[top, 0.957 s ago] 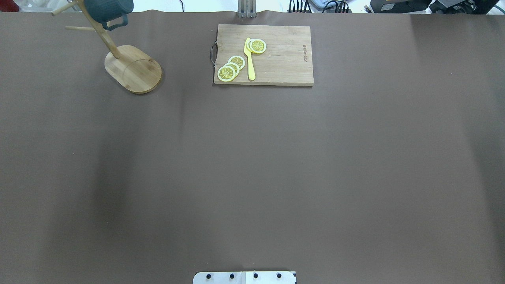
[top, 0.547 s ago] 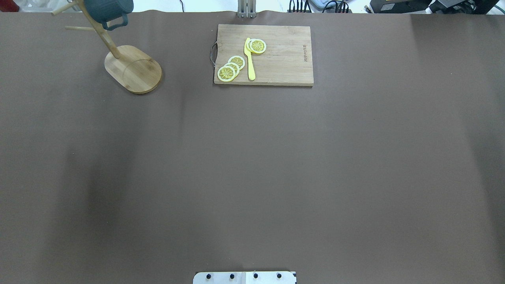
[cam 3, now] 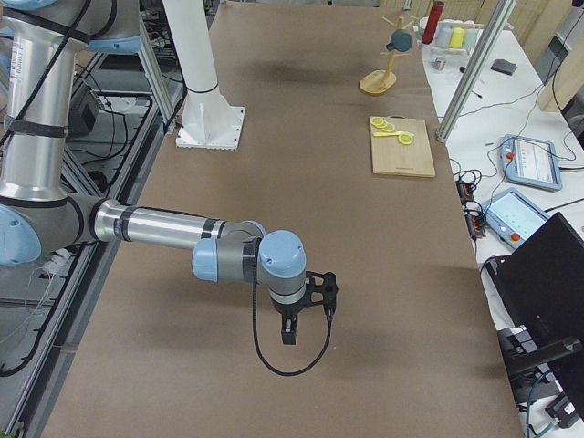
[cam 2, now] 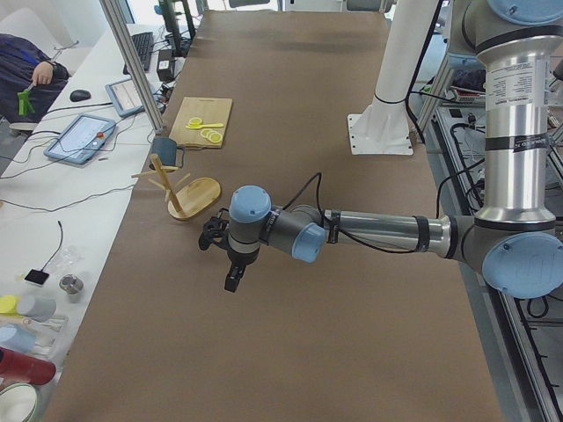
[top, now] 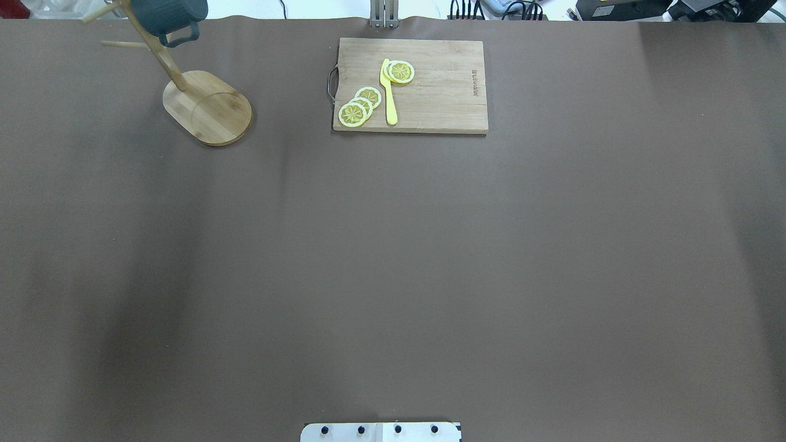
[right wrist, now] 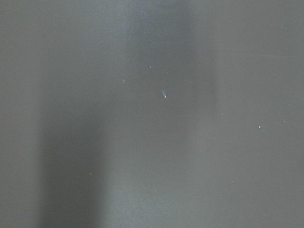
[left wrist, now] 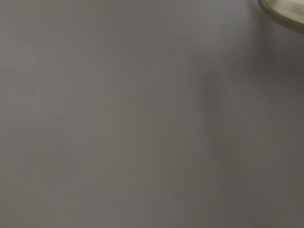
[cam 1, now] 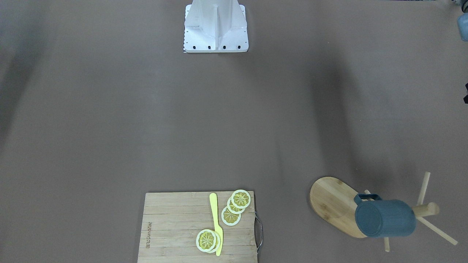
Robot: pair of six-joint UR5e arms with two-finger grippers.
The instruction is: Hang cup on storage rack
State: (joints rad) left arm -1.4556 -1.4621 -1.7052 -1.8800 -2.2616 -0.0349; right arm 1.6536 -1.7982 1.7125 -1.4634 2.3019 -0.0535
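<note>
Change: only the soft shadow at the left of the table (top: 393, 258) in the overhead view has drifted; cup, rack and board lie as before.
Left gripper (cam 2: 231, 281): pointing down over bare table, seen only from the side; open or closed cannot be told.
Right gripper (cam 3: 287, 336): likewise, cannot be told.
Board (top: 436, 92): top centre, carrying lemon slices (top: 360, 105) and a yellow knife (top: 389, 92).
Rack (top: 209, 109): upper left, upright.
Cup (top: 169, 13): hung by its handle on a rack peg, well apart from both grippers.

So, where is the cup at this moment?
In the overhead view the cup hangs on the storage rack at the table's far left corner, left of the cutting board.
</note>
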